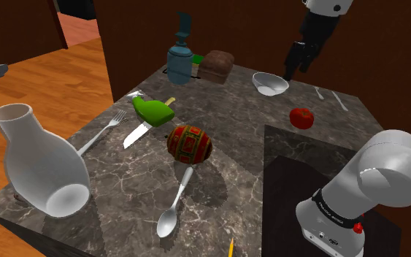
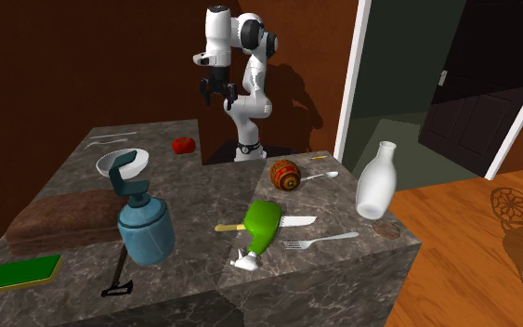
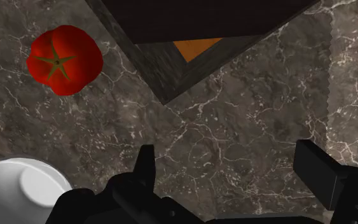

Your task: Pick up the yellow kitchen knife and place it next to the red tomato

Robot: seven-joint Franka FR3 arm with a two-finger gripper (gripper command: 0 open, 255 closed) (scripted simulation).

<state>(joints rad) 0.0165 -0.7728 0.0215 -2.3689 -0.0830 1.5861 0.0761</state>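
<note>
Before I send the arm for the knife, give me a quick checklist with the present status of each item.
1. Gripper open, nothing between its fingers: ok.
2. Yellow-handled knife located on the counter: ok.
3. Knife free to lift: not ok; the green bottle lies across its middle.
4. Handle end exposed for a grasp: ok; it sticks out past the bottle.
5. Gripper above the knife: not ok; it hangs near the white bowl and the tomato.
6. Bare marble beside the tomato for placing: ok.
</note>
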